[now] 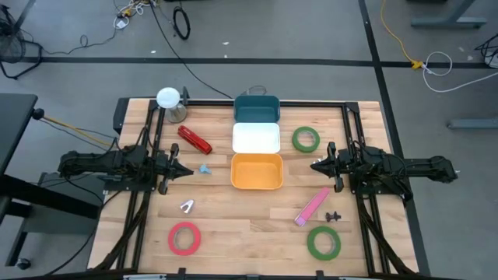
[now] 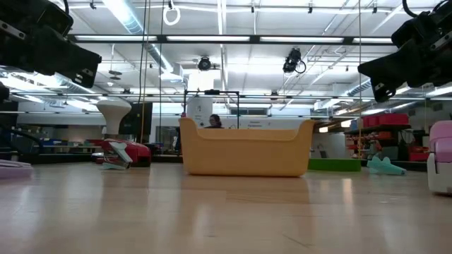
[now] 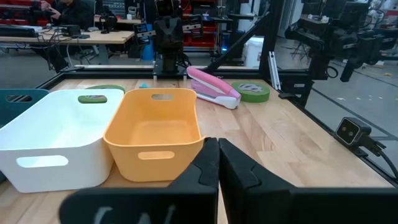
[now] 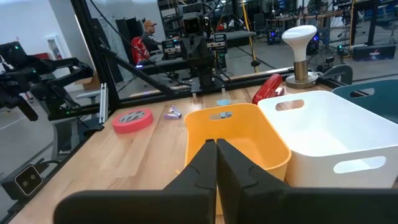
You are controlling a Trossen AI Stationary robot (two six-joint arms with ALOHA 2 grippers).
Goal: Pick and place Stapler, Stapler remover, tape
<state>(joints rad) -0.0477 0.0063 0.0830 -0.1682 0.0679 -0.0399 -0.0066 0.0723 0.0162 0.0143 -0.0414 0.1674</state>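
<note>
Both arms hover level over the table, and neither gripper touches anything. My left gripper [image 1: 183,169] is shut left of the orange bin [image 1: 257,172], and my right gripper [image 1: 315,165] is shut to that bin's right. A red stapler [image 1: 194,140] lies far-left and a pink stapler [image 1: 313,206] near-right. A small blue stapler remover [image 1: 205,169] lies just ahead of the left fingertips, a silver one [image 1: 187,206] nearer, and a black one [image 1: 333,216] beside the pink stapler. The red tape [image 1: 184,238] and two green tape rolls [image 1: 306,139] [image 1: 323,242] lie flat on the wood.
A white bin [image 1: 257,138] and a teal bin [image 1: 257,109] stand in a row behind the orange bin. A white mushroom-shaped lamp [image 1: 169,99] stands at the far left corner. Black frame rails run along the table's left and right sides. Bare wood lies at the near centre.
</note>
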